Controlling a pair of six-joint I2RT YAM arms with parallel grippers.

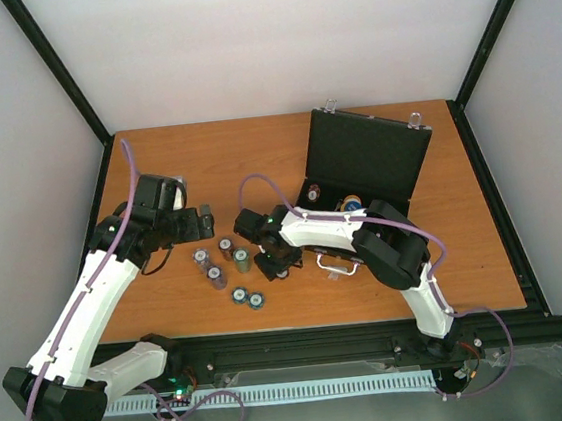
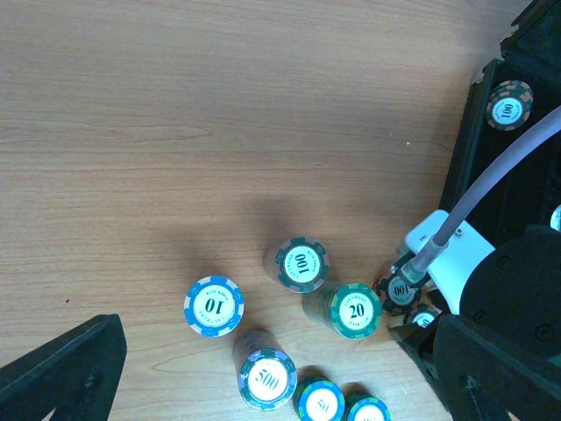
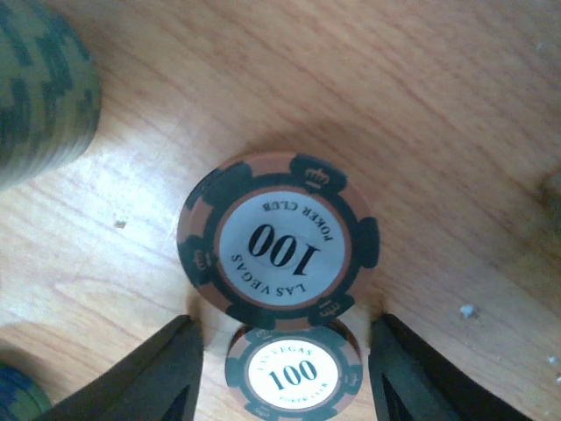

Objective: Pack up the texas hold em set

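Just left of the open case (image 1: pixel 368 156), the right gripper (image 1: pixel 256 261) straddles a short chip stack (image 3: pixel 294 375), fingers half-closed, not yet pinching. Next it should squeeze and lift the stack into the case. The left gripper (image 1: pixel 201 219) gapes empty.

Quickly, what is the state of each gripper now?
Left gripper: open, holding nothing.
Right gripper: open, jaws on both sides of a 100 chip, with gaps, not gripping yet.

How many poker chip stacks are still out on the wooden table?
8. Six loose: white-blue 10, green 100, green 20, blue 500, teal 50, cropped teal stack. Two brown 100s: one within the open right gripper, one beyond. The arm may hide more.
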